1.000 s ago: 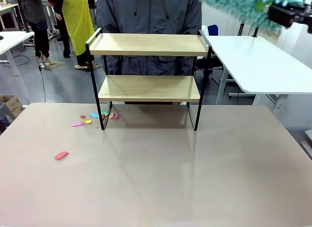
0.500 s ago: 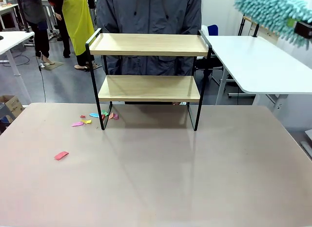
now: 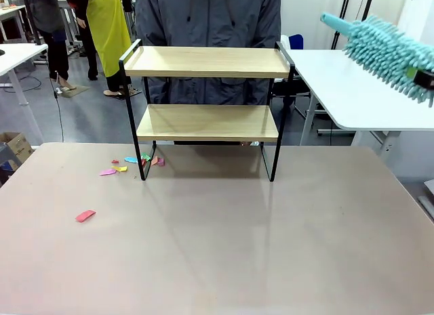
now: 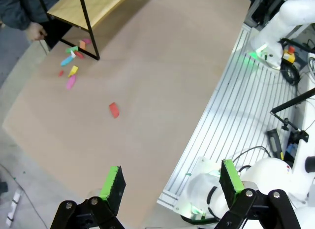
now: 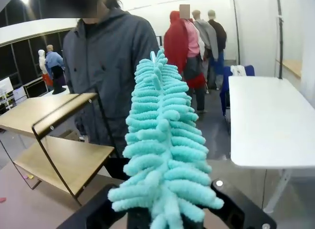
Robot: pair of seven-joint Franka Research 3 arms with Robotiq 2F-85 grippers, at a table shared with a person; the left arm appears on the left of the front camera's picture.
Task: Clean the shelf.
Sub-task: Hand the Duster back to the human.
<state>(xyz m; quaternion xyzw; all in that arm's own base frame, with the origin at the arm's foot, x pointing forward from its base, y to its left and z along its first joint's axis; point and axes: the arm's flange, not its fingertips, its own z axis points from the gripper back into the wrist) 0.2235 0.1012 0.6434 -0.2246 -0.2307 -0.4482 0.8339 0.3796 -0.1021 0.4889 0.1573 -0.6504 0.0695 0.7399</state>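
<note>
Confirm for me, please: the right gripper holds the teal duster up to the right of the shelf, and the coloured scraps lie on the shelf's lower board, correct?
Not quite. The coloured scraps lie on the table, by the foot of the shelf, not on its lower board, as the front view shows. The rest stands: the right gripper holds the teal duster up to the right of the shelf.

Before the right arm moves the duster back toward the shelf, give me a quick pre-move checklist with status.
1. Duster held in right hand: ok, shut on the end of its fluffy head.
2. Shelf upright on the table: ok.
3. Both boards bare: ok.
4. Path from duster to shelf free: ok, duster is up and to the right, apart from it.
5. Person out of the way: not ok, standing right behind the shelf.
6. Paper scraps off the table: not ok, lying by the shelf's left leg.
</note>
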